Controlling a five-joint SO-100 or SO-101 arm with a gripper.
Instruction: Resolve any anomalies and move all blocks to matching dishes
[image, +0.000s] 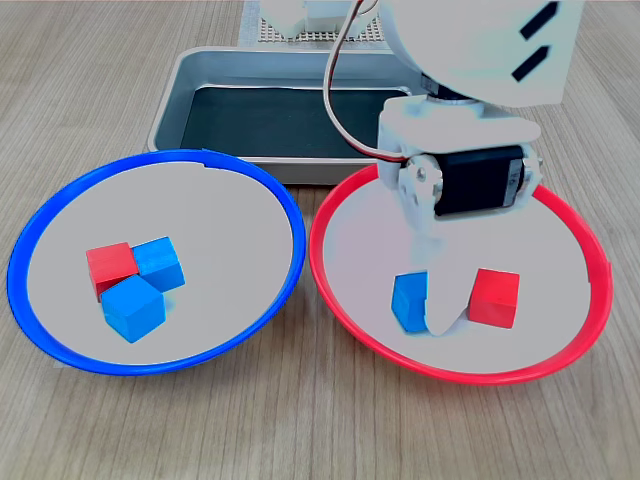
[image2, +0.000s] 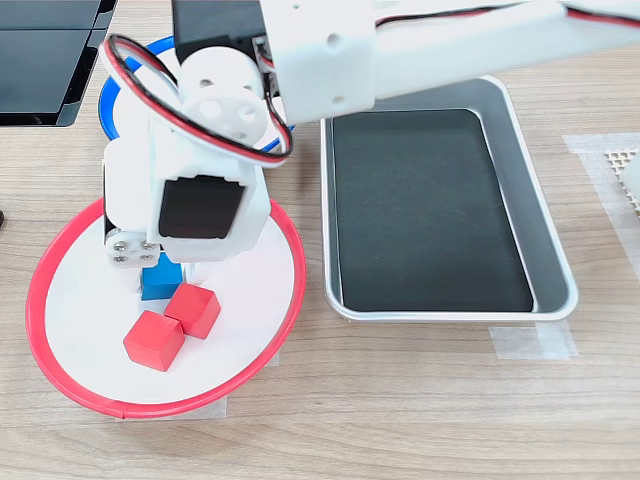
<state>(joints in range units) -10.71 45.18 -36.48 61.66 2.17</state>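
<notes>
The red-rimmed dish (image: 345, 305) (image2: 60, 370) holds a blue block (image: 408, 300) (image2: 158, 284) and two red blocks (image2: 155, 340) (image2: 197, 309); the first exterior view shows only one red block (image: 494, 298). My gripper (image: 430, 308) reaches down into this dish. One white finger (image: 442, 295) stands against the blue block's right side, between it and the red block. The other finger is hidden, so the jaw state is unclear. The blue-rimmed dish (image: 60, 195) (image2: 108, 95) holds one red block (image: 110, 268) and two blue blocks (image: 160, 262) (image: 132, 308), bunched together.
A rectangular grey metal tray (image: 168, 105) (image2: 555, 250) with a dark bottom stands behind the dishes in the first exterior view, to the right of the red dish in the second exterior view. The arm's white body (image2: 330, 50) hangs over the red dish.
</notes>
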